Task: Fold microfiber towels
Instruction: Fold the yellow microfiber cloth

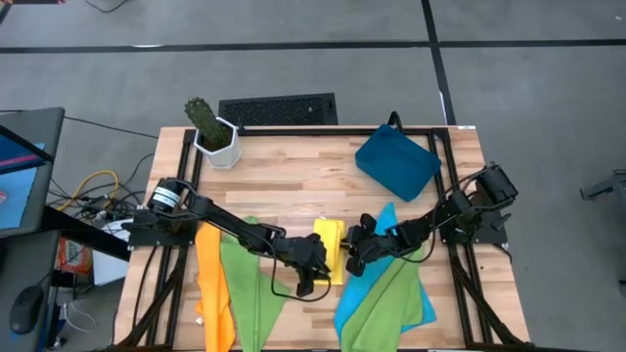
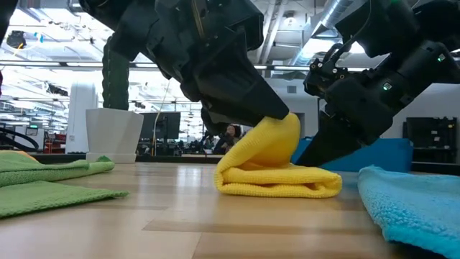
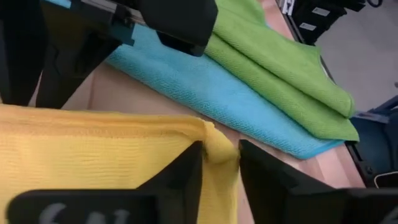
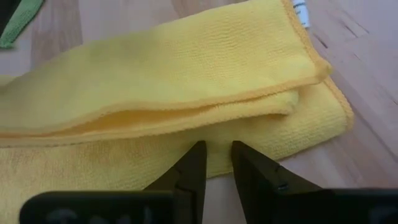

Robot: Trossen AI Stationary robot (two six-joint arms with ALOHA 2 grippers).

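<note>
A: Since the yellow towel (image 1: 330, 249) already lies doubled over itself near the middle of the table (image 1: 293, 166), why is the left gripper (image 1: 311, 275) on it at all?

B: It looks like the end of a fold. In the left wrist view a corner of the yellow cloth sits between the left fingers (image 3: 180, 174), which stand slightly apart, so I would call that a loosening pinch rather than a firm one. From table level the top layer is humped up under that gripper, not yet lying flat.

A: And the right gripper (image 1: 356, 256)?

B: It hovers just beside the towel's other long edge, with its fingers (image 4: 189, 165) a narrow gap apart and nothing between them. The edge of the cloth lies right in front of the tips, on the bare wood (probably there to steady or tidy the fold, though that is my guess).

A: Where are the other cloths?

B: The orange towel (image 1: 213, 284) and one green towel (image 1: 249, 279) hang over the near edge on the left arm's side. The blue towel (image 1: 391, 293), with a second green towel (image 1: 383, 303) on it, lies on the right arm's side. All appear unfolded, so I judge the job is at an early stage. The dark-blue tray (image 1: 396, 161) sits at the far right, well apart.
</note>
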